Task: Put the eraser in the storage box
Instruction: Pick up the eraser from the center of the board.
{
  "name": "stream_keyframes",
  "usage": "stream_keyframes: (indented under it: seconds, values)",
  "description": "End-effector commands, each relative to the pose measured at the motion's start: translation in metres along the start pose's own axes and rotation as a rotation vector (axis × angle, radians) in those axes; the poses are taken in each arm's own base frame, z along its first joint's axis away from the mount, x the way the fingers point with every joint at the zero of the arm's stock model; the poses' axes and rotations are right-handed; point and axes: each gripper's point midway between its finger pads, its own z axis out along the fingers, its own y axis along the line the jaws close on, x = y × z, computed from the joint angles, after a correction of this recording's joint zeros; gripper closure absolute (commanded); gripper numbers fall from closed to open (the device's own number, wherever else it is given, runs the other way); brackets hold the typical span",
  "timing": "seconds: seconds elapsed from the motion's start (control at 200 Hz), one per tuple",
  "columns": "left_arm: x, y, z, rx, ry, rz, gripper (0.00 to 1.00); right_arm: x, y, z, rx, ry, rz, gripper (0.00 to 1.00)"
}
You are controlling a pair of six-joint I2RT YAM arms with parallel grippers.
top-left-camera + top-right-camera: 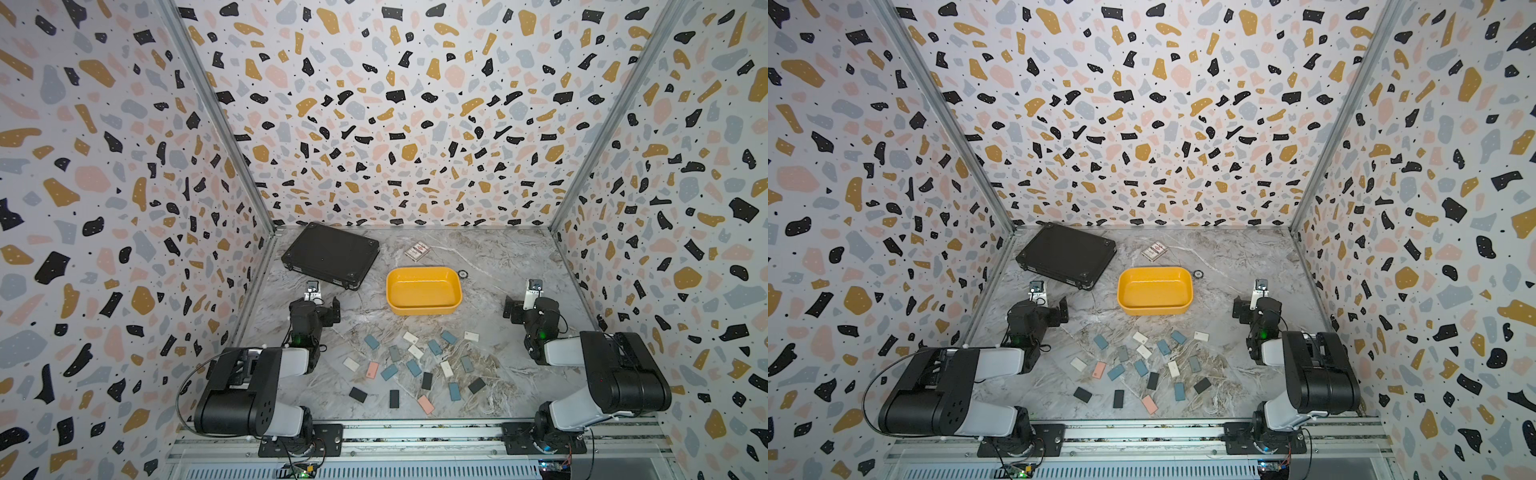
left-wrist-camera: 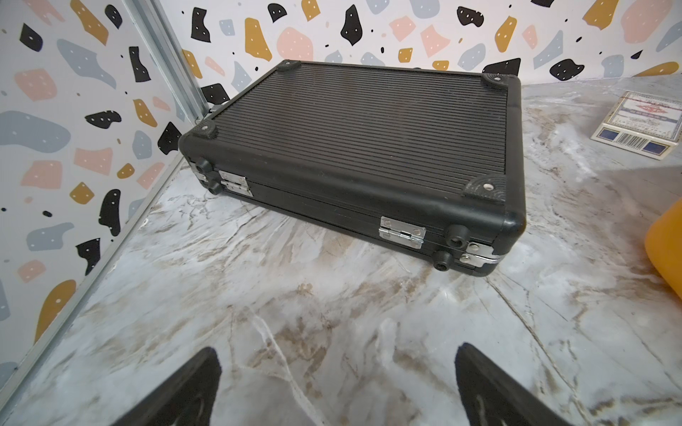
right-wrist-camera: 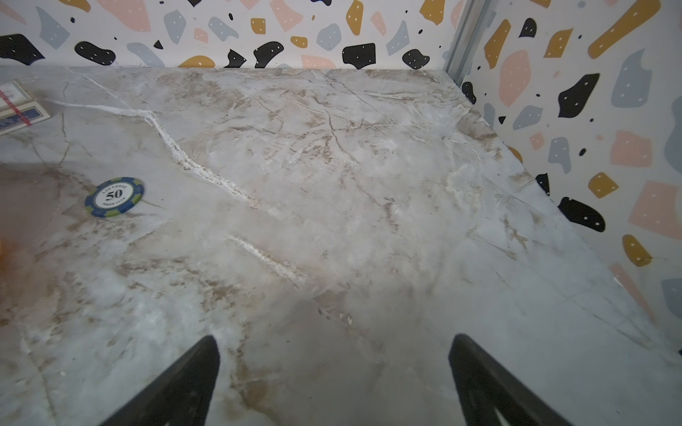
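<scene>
Empty yellow storage box (image 1: 424,309) sits mid-tabletop (image 1: 498,257). Flat erasers (image 1: 413,368) lie scattered nearer the robot, likely reachable from either side. Left gripper (image 2: 336,348) and right gripper (image 3: 333,336) hover wide open, holding nothing.

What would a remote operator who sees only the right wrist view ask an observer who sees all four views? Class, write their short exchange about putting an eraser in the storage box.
Operator: My open right gripper faces a marble-patterned table and a round blue-and-green poker chip. What should I pick up?
Observer: Small flat rectangular erasers, blue, white, black and pink, lie scattered on the table's near half, as both top views show.
Operator: And where do they go?
Observer: The storage box, a shallow yellow plastic tray, stands beyond them at mid-table, empty.
</scene>
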Motion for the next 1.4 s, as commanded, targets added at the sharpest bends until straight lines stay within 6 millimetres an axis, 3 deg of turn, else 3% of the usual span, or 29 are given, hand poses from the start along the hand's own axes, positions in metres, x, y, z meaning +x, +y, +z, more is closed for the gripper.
stream_keyframes:
  seconds: [0.0, 0.09, 0.165, 0.325, 0.421, 0.941, 1.041, 1.096, 1.161, 1.241, 1.337, 1.397]
  values:
    - [-0.017, -0.001, -0.001, 0.008, -0.057, -0.006, 0.0, -0.013, 0.009, -0.008, -0.053, -0.079, -0.023, 0.0]
    - [-0.016, -0.013, -0.014, 0.081, -0.121, 0.019, 0.01, -0.013, 0.0, -0.019, -0.008, -0.14, -0.002, 0.0]
    - [-0.017, -0.011, -0.023, 0.074, -0.175, 0.017, 0.01, -0.011, -0.011, -0.017, 0.056, -0.122, 0.025, 0.0]
    - [-0.018, -0.002, -0.008, 0.015, -0.103, -0.01, 0.01, -0.01, -0.003, 0.002, 0.019, -0.014, 0.001, 0.0]
    - [-0.017, 0.009, 0.003, -0.052, -0.031, -0.03, 0.0, -0.01, -0.003, 0.001, 0.018, -0.022, 0.005, 0.0]
    - [-0.017, 0.013, 0.002, -0.063, -0.045, -0.046, 0.01, -0.01, -0.002, 0.002, -0.003, -0.02, 0.005, 0.0]
    - [-0.03, 0.022, -0.005, -0.111, -0.039, -0.069, 0.0, -0.014, -0.012, -0.004, 0.055, -0.046, 0.035, 0.0]
    - [-0.043, 0.029, -0.008, -0.146, -0.018, -0.074, 0.0, -0.021, -0.018, -0.009, 0.084, -0.062, 0.045, 0.0]
    - [-0.061, 0.023, -0.01, -0.104, 0.014, -0.059, 0.0, -0.032, -0.019, -0.018, 0.091, -0.062, 0.039, 0.0]
    - [-0.081, 0.033, -0.012, -0.153, 0.018, -0.187, 0.0, -0.052, -0.025, -0.035, 0.168, -0.087, 0.027, 0.0]
    - [-0.081, 0.056, -0.016, -0.242, 0.076, -0.396, 0.01, -0.099, -0.026, -0.058, 0.177, -0.168, 0.136, 0.0]
    - [-0.085, 0.056, -0.017, -0.18, 0.119, -0.473, 0.01, -0.129, -0.023, -0.071, 0.168, -0.166, 0.171, 0.0]
